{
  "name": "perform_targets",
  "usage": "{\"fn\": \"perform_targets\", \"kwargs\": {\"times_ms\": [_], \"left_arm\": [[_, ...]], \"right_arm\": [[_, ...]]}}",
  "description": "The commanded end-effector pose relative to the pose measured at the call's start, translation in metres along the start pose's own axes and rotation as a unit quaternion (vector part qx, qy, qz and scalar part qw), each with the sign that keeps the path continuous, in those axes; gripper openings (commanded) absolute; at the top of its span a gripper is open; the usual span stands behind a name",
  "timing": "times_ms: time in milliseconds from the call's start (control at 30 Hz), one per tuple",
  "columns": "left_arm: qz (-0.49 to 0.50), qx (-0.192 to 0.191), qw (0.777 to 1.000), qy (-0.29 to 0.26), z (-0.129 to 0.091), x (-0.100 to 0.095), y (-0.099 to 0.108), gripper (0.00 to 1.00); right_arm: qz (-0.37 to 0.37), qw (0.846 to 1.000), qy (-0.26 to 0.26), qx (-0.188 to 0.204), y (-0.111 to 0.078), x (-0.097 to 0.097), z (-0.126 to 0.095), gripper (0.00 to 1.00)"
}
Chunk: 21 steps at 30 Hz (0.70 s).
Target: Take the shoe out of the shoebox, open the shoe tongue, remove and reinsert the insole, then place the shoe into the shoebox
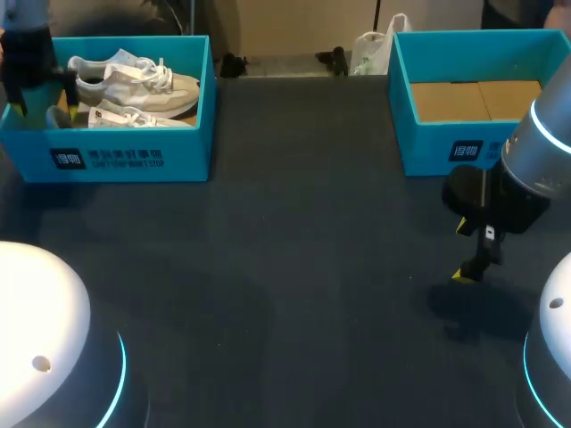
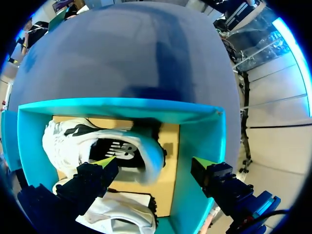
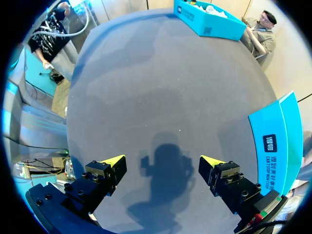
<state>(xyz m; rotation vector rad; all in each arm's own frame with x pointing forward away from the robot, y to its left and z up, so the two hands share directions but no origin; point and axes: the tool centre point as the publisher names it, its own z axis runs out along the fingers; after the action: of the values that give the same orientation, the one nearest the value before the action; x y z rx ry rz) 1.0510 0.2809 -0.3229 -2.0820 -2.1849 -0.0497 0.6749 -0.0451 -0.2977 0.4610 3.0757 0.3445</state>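
Two white shoes lie in the blue shoebox (image 1: pixel 134 159) at the table's far left. The upper shoe (image 1: pixel 134 82) stands on its sole, and the second shoe (image 1: pixel 134 118) lies in front of it. My left gripper (image 2: pixel 155 162) hangs open over the box's left end. The upper shoe's (image 2: pixel 87 144) heel opening is under its fingers, neither finger touching it. The second shoe (image 2: pixel 122 214) lies beside one finger. My right gripper (image 1: pixel 464 251) stands open above bare table (image 3: pixel 161 97), near the other box, with nothing between its fingers (image 3: pixel 113 163).
A second blue shoebox (image 1: pixel 446 147) stands at the far right, holding only its brown cardboard floor (image 1: pixel 473 100). In the right wrist view its wall (image 3: pixel 273 141) is close beside the gripper. Dark tabletop (image 1: pixel 294 267) stretches between the boxes.
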Motion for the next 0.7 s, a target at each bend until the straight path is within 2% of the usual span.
{"fn": "perform_targets", "kwargs": {"times_ms": [33,133,467,700], "left_arm": [[-0.003,-0.049,0.999,0.005,0.011,-0.005,-0.005,0.99],[-0.006,-0.047,0.999,0.007,0.017,-0.005,-0.004,0.91],[-0.012,-0.046,0.999,0.006,0.027,-0.001,-0.001,0.93],[-0.012,-0.039,0.999,-0.002,0.035,0.000,0.004,0.82]], "right_arm": [[0.000,1.000,-0.001,0.000,0.000,0.001,0.000,1.00],[0.000,1.000,-0.001,0.000,0.000,0.001,0.000,1.00],[0.000,1.000,-0.001,0.000,0.000,0.001,0.000,1.00],[0.000,1.000,-0.001,0.000,0.000,0.001,0.000,1.00]]}}
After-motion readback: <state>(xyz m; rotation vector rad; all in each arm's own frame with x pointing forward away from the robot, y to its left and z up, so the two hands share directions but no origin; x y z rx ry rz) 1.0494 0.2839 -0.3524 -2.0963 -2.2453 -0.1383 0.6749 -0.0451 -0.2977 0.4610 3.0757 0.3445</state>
